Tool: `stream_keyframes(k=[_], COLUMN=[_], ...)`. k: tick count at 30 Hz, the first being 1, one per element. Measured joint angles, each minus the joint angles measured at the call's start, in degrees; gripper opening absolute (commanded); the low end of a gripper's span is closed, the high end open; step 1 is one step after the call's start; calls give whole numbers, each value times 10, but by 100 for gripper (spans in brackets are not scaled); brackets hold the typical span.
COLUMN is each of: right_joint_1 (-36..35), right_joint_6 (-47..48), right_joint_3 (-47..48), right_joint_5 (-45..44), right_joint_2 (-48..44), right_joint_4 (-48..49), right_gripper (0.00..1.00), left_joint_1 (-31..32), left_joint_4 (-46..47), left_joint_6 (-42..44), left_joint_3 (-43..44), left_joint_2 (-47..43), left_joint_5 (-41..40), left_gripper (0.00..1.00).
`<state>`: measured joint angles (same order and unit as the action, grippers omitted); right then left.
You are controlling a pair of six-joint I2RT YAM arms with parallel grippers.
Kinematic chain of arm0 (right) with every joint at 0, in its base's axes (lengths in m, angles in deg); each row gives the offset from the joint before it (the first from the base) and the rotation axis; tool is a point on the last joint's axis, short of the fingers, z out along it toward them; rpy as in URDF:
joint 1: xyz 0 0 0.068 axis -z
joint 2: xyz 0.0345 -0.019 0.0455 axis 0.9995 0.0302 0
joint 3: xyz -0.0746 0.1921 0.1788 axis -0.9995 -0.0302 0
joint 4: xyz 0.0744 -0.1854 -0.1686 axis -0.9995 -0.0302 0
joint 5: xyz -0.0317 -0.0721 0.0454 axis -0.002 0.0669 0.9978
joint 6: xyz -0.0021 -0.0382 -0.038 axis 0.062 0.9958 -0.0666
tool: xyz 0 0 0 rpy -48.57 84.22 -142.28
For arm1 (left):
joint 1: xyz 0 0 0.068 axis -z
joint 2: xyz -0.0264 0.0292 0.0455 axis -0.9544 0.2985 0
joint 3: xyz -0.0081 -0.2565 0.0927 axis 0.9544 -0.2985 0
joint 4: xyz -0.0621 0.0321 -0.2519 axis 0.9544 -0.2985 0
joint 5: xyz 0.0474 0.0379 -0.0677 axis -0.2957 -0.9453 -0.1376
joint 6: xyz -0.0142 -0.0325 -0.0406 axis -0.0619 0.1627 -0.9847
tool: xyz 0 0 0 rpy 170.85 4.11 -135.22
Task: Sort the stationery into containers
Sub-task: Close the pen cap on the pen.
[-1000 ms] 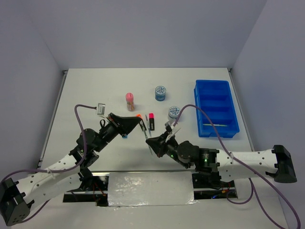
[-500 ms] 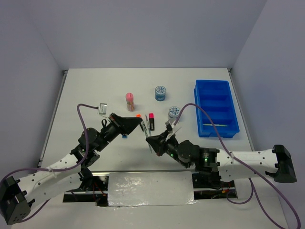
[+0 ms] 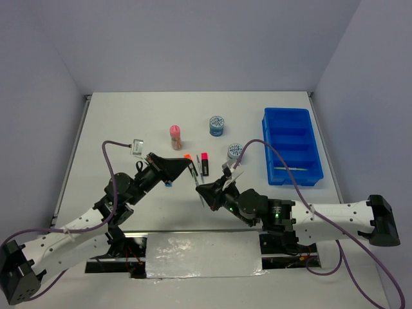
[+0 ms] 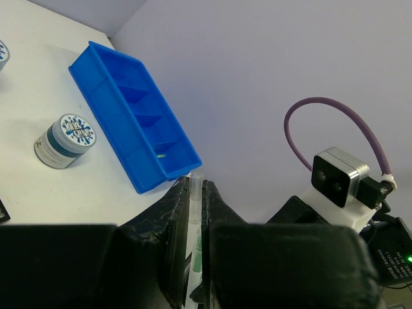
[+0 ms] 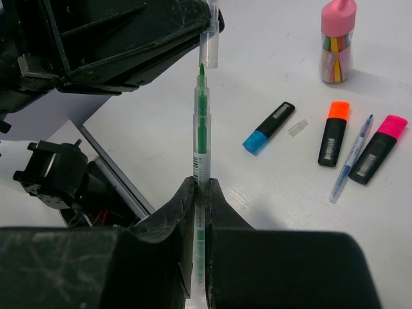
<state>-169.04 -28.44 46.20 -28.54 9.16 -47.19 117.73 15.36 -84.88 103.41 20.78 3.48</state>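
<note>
- The rectangular bright blue plastic tray (image 3: 314,145), split into several compartments, lies at 3 o'clock on the white table (image 3: 129,116), its long side running from 12 to 6.
- I see 1 thin pale pen (image 3: 295,168) lying crosswise in the compartment at the tray's 6 o'clock end.
- From its base at 7 o'clock, the left arm reaches toward the table's middle. The left gripper (image 4: 195,190) points toward 3 o'clock and is off the surface.
- That pincer is pinching a short clear plastic pen cap (image 5: 208,48) between its fingers.
- From its base at 5 o'clock, the right arm stretches toward 9 o'clock. The right gripper (image 5: 200,187) sits just at 5 o'clock of the left one.
- Its fingers are pressed onto the barrel of a slim green-tipped pen (image 5: 201,129). The tip is aimed at the open end of the cap, just short of it.
- Loose on the table lie 3 black highlighters: blue-capped (image 5: 269,127) at 9 o'clock of the right gripper, orange-capped (image 5: 333,132) and pink-capped (image 5: 374,148) near its 12 o'clock. A thin blue pen (image 5: 351,158) lies between the last 2.
- A pink-topped clear tube (image 3: 175,135) stands at 11 o'clock of them.
- 1 round jar with a blue-and-white patterned lid (image 3: 217,124) sits mid-table. A second jar with a patterned lid stands nearer the tray.
</note>
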Motion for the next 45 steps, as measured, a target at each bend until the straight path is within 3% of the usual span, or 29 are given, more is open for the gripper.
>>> stream_keyframes(k=[45], right_joint_1=[0], right_joint_6=[-4], right_joint_3=[8], right_joint_5=[-17], right_joint_2=[14], right_joint_4=[-23], right_gripper=[0], left_joint_1=[0], left_joint_4=[-21], left_joint_6=[12], left_joint_3=[10], left_joint_2=[14], left_joint_5=[0], left_gripper=[0])
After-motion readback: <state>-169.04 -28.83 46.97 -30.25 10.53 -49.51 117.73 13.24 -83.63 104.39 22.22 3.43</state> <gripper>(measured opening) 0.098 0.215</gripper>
